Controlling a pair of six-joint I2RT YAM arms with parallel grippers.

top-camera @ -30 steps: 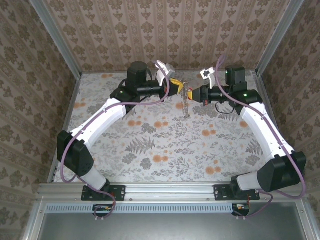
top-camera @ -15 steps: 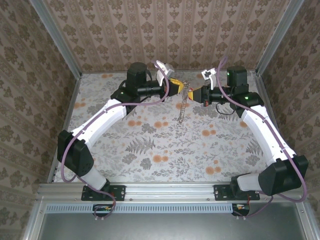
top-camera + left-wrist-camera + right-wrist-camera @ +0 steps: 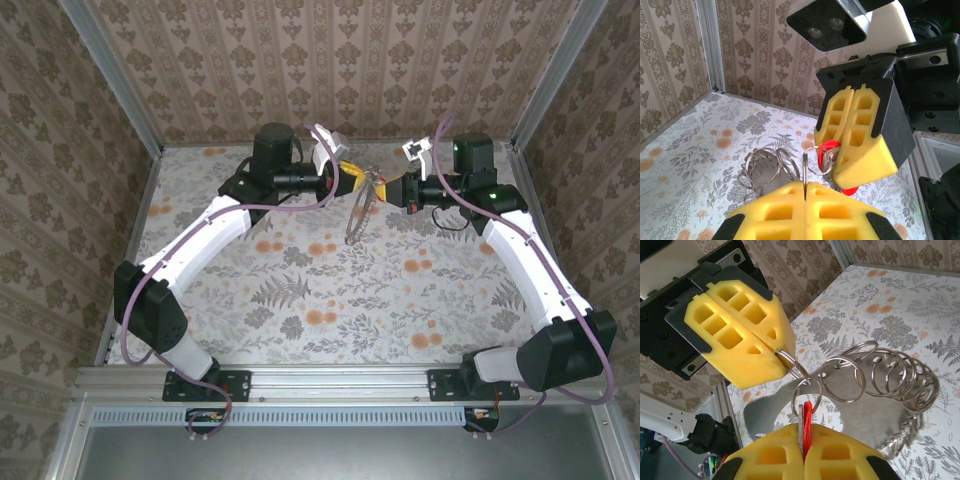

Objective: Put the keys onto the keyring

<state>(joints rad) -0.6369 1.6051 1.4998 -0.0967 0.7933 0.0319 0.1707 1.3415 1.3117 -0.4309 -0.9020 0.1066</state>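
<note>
A red key (image 3: 807, 416) and a grey metal key blade beside it are pinched in my shut right gripper (image 3: 802, 432). A small split ring (image 3: 812, 390) passes through the key's head. It links to the keyring (image 3: 890, 375), a chain of several metal rings on a grey metal tag. My left gripper (image 3: 805, 186) is shut on one ring of the keyring (image 3: 805, 167), seen edge-on. The two grippers meet tip to tip above the far middle of the table, left gripper (image 3: 352, 180) and right gripper (image 3: 392, 188). The keyring (image 3: 353, 222) dangles below them.
The flower-printed tabletop (image 3: 330, 290) lies well under both grippers. Patterned walls close in the back and both sides, with a metal corner post (image 3: 715, 50) at the far left. The right arm's black wrist housing (image 3: 935, 85) sits close in front of my left gripper.
The hanging keyring has swung leftward under the grippers. The right gripper has stayed about where it was. Both stay shut.
</note>
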